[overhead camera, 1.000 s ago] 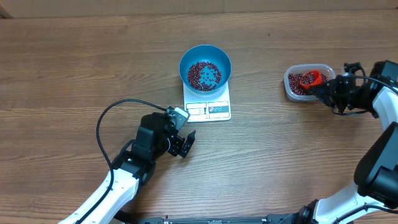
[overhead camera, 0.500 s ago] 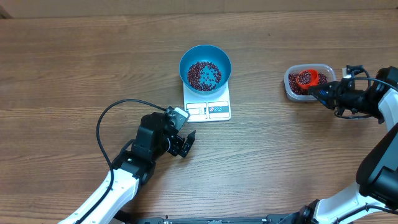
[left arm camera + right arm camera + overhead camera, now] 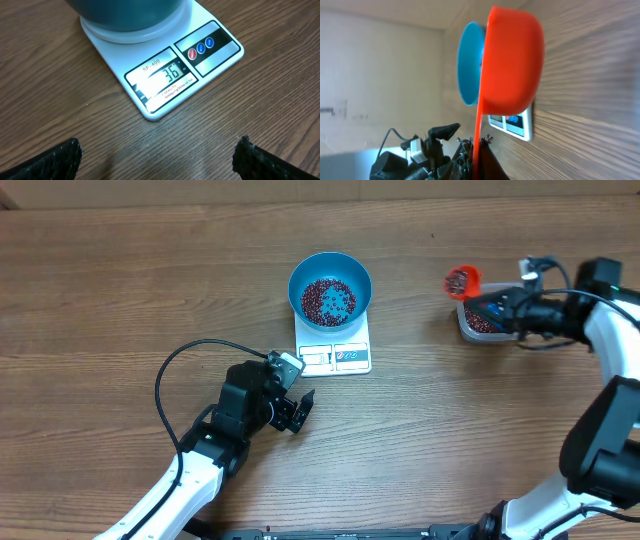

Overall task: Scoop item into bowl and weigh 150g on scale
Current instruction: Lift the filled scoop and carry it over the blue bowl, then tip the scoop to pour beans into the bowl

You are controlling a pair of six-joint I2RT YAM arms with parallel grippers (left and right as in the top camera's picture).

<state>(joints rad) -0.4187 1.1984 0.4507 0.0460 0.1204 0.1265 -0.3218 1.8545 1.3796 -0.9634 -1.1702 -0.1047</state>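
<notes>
**Entry: loaded scoop in transit, right side of frame**

**Hazards**
- Spillage: the orange scoop carries beans above the left rim of the clear tub. The way to the bowl lies over bare table. A roll of the wrist or a jerk would likely scatter loose beans there, and they would go unweighed.
- Rim strike: the bowl sits on the scale at upper centre. A scoop arriving too low could knock the bowl off centre or upset the reading.
- False reading: the left end effector lies just below the scale's display edge. Any drift onto the platform would add weight.
- Overshoot: judged a minor risk for now. The left wrist view shows the display at 36, far short of target, so several more loads seem needed.

**Arm pose**
- Right arm: reaches in from the right edge, forearm roughly level and pointing left. The right end effector is clamped fully shut on the scoop's handle, with the cup out ahead to its upper left.
- Left arm: enters from the lower left, wrist low over the table and its camera trained on the display. Its fingers are spread to their widest and hold nothing.

**Location of goods**
- Beans lie in three places: a layer in the bowl, a remainder in the tub, one load in the scoop.
</notes>
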